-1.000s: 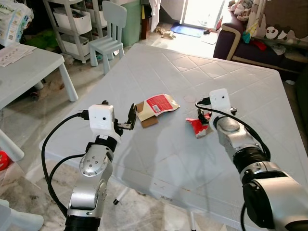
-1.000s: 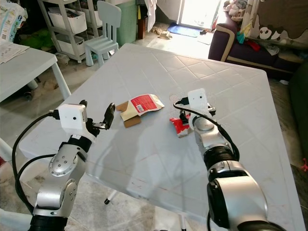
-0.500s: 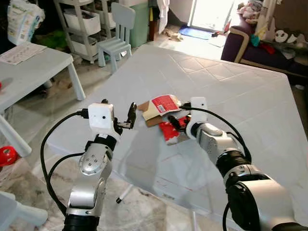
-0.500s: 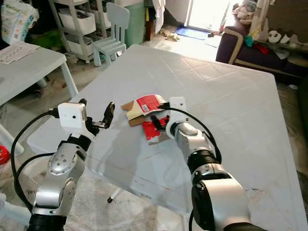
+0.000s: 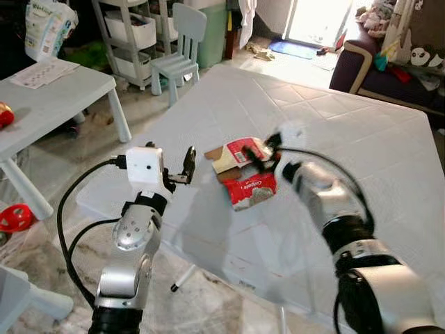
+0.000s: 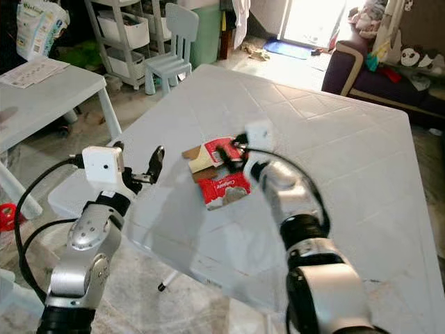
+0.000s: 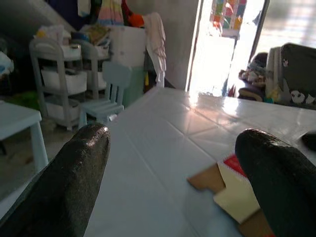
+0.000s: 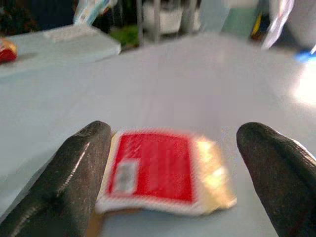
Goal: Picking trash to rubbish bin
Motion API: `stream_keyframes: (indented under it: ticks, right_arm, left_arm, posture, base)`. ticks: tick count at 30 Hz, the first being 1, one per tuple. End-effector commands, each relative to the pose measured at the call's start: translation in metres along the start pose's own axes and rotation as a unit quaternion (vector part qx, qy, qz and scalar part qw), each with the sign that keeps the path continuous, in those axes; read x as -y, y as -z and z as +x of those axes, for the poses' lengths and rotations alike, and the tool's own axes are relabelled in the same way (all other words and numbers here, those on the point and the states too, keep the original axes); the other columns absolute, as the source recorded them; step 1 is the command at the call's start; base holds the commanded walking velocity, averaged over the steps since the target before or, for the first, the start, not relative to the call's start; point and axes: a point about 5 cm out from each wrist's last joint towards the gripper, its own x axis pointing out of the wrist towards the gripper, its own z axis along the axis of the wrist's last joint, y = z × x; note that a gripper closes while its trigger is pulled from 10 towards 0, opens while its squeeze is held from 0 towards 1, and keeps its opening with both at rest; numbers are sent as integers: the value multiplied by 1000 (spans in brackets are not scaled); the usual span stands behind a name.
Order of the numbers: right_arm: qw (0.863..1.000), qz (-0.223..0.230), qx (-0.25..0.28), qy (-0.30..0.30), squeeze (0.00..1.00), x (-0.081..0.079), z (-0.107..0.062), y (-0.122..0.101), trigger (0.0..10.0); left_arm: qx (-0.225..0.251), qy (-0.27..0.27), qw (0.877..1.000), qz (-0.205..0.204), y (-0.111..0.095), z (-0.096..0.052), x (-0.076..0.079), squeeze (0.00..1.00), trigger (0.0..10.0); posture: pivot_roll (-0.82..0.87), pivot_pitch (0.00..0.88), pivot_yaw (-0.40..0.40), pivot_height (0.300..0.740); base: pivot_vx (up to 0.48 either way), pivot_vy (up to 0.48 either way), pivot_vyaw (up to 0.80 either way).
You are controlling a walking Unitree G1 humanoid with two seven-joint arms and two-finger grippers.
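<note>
White lettering marks the red wrapper [image 5: 251,191] on the table. It reads "Colgate".

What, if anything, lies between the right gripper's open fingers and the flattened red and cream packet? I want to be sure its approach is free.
Nothing visible does. The right gripper is open, and the flattened red and cream packet lies on bare table ahead of its fingers. The crumpled red wrapper sits beside the packet, nearer the robot.

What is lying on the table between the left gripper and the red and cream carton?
Nothing: in the left eye view, only bare white table separates the open left gripper from the carton. The crumpled red packet lies beyond, nearer the right gripper.
</note>
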Motion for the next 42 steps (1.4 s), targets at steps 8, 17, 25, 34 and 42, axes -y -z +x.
stream_keyframes:
  ticks: [8, 17, 25, 34, 42]
  right_arm:
    - [970, -205, 23, -130, 0, 14, -38, -16, 10000]
    - [886, -324, -53, -327, 0, 14, -61, -9, 10000]
    - [850, -339, -91, -394, 0, 7, -52, -1, 10000]
    - [829, -341, -87, -435, 0, -21, -41, 16, 10000]
    - [819, -348, -124, -438, 0, -26, -30, 29, 10000]
  left_arm:
    - [-9, 20, 1000, -5, -3, 5, -10, 0, 10000]
    - [-39, 47, 998, 25, 6, -5, -23, 0, 10000]
    - [-44, 58, 997, 5, 7, -12, -20, 0, 10000]
    - [-69, 83, 994, -10, 16, -22, -9, 0, 10000]
    - [-80, 93, 992, -16, 18, -29, -6, 0, 10000]
  posture:
    - [-10, 23, -85, 740]
    - [-7, 9, -88, 740]
    - [25, 3, -89, 740]
    - [53, 11, -92, 740]
    - [71, 26, -91, 740]
  base:
    - [0, 0, 0]
    - [0, 0, 0]
    - [0, 0, 0]
    - [0, 0, 0]
    - [0, 0, 0]
